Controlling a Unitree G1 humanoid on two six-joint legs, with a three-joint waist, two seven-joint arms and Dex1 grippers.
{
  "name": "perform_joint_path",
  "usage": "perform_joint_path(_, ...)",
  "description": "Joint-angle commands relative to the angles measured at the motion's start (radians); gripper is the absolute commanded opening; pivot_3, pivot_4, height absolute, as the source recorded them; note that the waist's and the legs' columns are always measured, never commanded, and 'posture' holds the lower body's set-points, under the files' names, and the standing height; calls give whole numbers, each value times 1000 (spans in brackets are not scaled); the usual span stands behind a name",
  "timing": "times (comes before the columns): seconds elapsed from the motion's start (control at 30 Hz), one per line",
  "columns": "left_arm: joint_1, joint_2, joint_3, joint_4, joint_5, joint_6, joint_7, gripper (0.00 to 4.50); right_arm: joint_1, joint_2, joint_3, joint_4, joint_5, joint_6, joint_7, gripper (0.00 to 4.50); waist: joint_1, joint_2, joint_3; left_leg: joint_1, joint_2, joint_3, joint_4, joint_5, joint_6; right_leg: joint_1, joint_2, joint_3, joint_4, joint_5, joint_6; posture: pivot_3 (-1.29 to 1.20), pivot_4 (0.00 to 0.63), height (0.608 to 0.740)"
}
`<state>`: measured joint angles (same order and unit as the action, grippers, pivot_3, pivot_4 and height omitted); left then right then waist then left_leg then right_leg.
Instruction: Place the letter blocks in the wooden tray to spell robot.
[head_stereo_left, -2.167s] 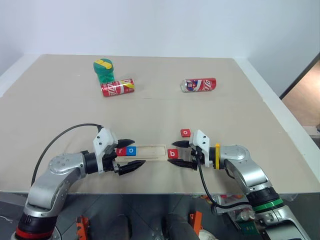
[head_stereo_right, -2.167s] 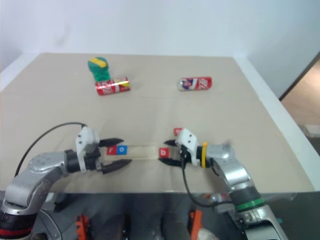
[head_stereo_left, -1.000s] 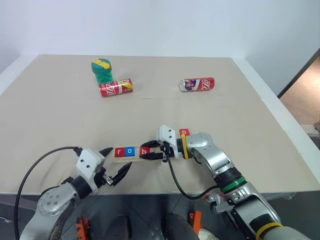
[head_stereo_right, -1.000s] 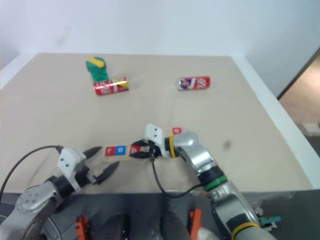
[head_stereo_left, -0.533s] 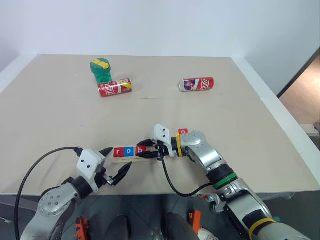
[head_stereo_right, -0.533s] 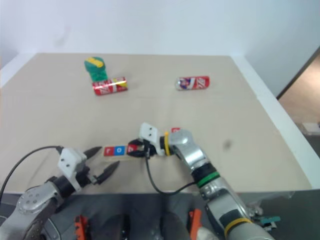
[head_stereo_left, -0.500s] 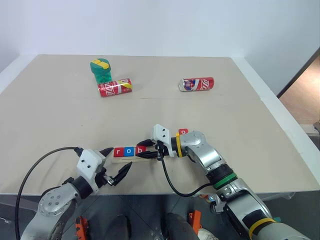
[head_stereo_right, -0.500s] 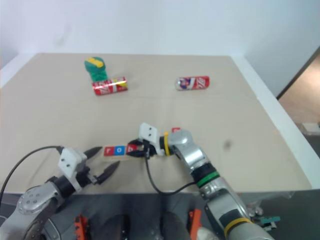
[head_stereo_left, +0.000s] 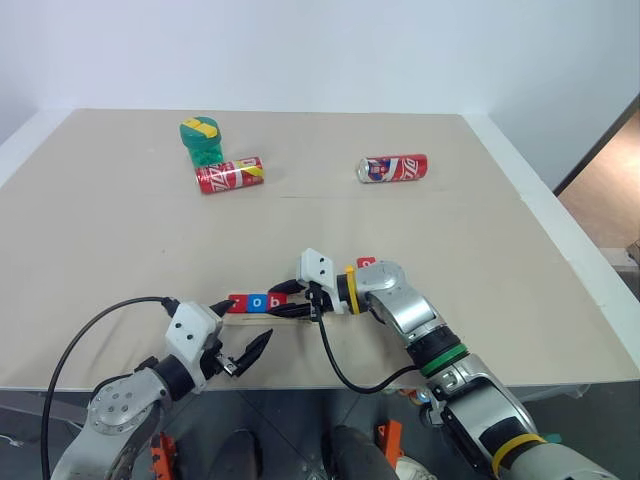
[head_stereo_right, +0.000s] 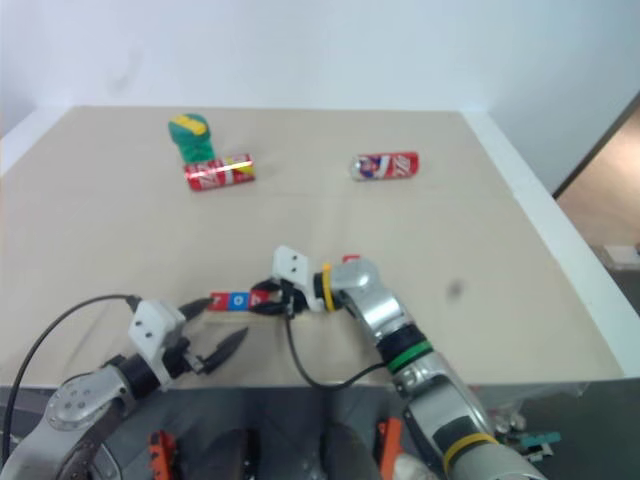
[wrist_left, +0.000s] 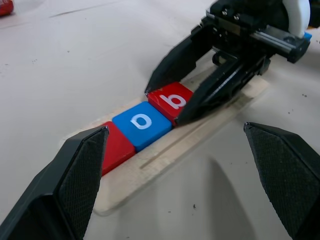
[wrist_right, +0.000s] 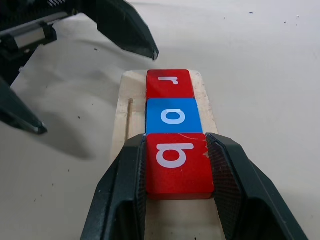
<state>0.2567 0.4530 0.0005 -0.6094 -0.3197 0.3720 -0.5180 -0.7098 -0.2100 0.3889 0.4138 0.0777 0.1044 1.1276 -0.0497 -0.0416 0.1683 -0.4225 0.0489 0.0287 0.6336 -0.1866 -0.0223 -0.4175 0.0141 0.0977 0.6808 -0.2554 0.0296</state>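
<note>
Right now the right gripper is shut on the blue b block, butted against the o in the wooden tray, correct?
Not quite: the b block is red, as the right wrist view shows. The right gripper is shut on it, against the blue o block in the wooden tray.

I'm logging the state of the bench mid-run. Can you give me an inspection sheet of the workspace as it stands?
Surface: beige table, bare apart from the items below.
Job's things: wooden tray holds red r block, blue o block and red b block in a row; another red block lies on the table behind the right wrist.
Clutter: two red cans on their sides; a green and yellow object.
Grippers: right gripper shut on the b block in the tray; left gripper open, beside the tray's r end.
Cables: black cable at left arm; another under right wrist.
Surroundings: white wall.
</note>
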Motion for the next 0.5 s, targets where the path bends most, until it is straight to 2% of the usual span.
perform_joint_path(0.03, -9, 7, -4, -22, 7, -11, -2, 4500, -23, 3, -24, -26, 14, 1, 0, 1698, 0, 0, 0, 0, 0, 0, 0, 0, 0, 0, 0, 0, 0, 0, 0, 0, 150, 740)
perform_joint_path(0.3, -20, 6, -7, -13, 15, -3, 4, 4500, -14, -6, -16, -37, 4, 17, -1, 1698, 0, 0, 0, 0, 0, 0, 0, 0, 0, 0, 0, 0, 0, 0, 0, 0, 150, 740)
perform_joint_path(0.37, -20, 6, -11, -12, 20, -1, 7, 4500, -10, -8, -15, -52, -1, 34, -13, 2380, 0, 0, 0, 0, 0, 0, 0, 0, 0, 0, 0, 0, 0, 0, 0, 0, 150, 740)
perform_joint_path(0.43, -21, 4, -13, -11, 22, -3, 8, 4500, 4, -14, -14, -94, -1, 74, -23, 2650, 0, 0, 0, 0, 0, 0, 0, 0, 0, 0, 0, 0, 0, 0, 0, 0, 150, 740)
perform_joint_path(0.5, -22, 3, -14, -9, 22, -4, 8, 4500, 19, -20, -12, -131, 2, 103, -28, 2650, 0, 0, 0, 0, 0, 0, 0, 0, 0, 0, 0, 0, 0, 0, 0, 0, 150, 740)
